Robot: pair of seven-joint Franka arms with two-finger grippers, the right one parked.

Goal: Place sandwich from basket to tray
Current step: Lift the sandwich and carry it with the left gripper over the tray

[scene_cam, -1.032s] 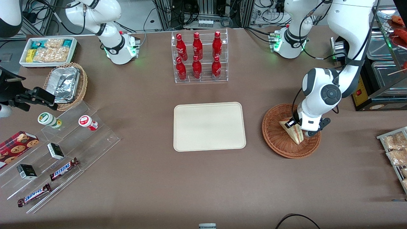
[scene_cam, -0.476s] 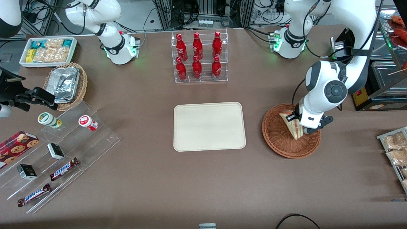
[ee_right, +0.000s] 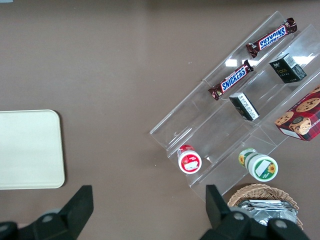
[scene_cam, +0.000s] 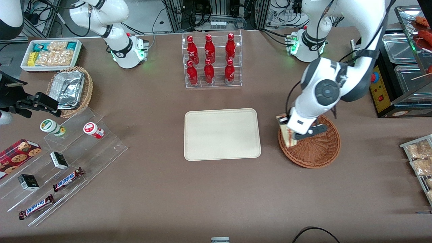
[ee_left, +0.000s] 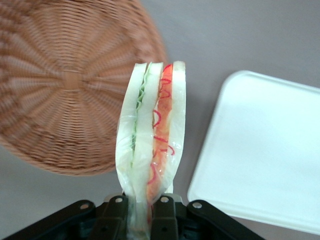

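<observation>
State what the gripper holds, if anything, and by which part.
The gripper is shut on the sandwich, pinching one end of the wedge across its bread faces, above the basket's rim nearest the tray.

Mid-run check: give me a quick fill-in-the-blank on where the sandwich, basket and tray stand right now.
1. The gripper is shut on the ____.
2. The basket now holds ____ food.
3. The sandwich hangs over the basket's rim on the side nearest the ____.
4. The tray has ____ lying on it so far.

Missing words: sandwich; no; tray; nothing
</observation>
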